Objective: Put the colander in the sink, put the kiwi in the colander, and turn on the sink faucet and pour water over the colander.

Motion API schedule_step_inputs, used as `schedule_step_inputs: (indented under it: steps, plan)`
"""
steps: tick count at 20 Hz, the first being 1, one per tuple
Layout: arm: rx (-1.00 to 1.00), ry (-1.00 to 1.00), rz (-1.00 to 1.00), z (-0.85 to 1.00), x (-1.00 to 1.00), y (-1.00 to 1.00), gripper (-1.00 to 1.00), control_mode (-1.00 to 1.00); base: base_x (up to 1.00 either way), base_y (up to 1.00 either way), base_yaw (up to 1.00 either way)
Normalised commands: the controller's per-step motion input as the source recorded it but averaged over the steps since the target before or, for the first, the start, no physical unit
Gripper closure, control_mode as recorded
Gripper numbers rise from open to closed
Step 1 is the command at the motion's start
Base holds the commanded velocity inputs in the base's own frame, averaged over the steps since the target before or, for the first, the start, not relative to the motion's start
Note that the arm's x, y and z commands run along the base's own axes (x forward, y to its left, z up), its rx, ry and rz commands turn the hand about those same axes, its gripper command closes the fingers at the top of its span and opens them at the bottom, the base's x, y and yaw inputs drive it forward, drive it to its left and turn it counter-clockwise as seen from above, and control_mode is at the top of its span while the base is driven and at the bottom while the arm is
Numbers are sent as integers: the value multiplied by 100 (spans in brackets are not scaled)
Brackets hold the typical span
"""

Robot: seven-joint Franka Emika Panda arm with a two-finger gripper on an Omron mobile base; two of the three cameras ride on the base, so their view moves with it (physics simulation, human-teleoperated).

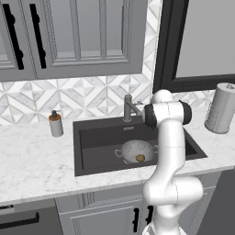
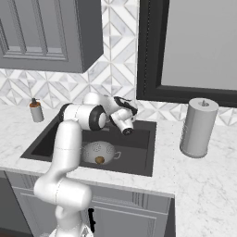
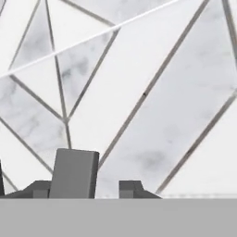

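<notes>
Fingers point(image 3: 132, 187): from the hand view I cannot tell whether they are parted or closed; a grey upright piece, probably the faucet lever, stands just in front against the tiled backsplash point(image 3: 139, 92). I see the gripper point(image 2: 126, 124) up at the back of the sink point(image 1: 92, 133), beside the sink faucet point(image 1: 129, 108). The colander point(image 1: 137, 150) sits in the basin, the kiwi point(image 1: 140, 158) inside it. Soap dispenser point(image 1: 55, 124) to the left, paper towel roll point(image 2: 198, 127) to the right on the counter point(image 1: 32, 160).

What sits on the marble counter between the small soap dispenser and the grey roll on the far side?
The dark charcoal rectangular sink, holding the grey perforated metal colander; the angular grey faucet stands behind it, per the left base view.
</notes>
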Motion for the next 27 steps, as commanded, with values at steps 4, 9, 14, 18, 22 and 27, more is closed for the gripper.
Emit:
schedule_step_inputs:
  steps: [4,9,14,18,22,27]
  plan:
    - [7,8,0,-9,0,-83,100,-100,0,0,0]
    - [5,8,0,-12,0,-80,100,-100,0,0,0]
    - [3,3,0,-15,0,-75,100,-100,0,0,0]
    - [1,0,0,-22,0,-72,100,-100,0,0,0]
    - [0,0,0,-21,0,-70,100,-100,0,0,0]
    - [0,2,0,-10,-3,-49,100,-100,0,0,0]
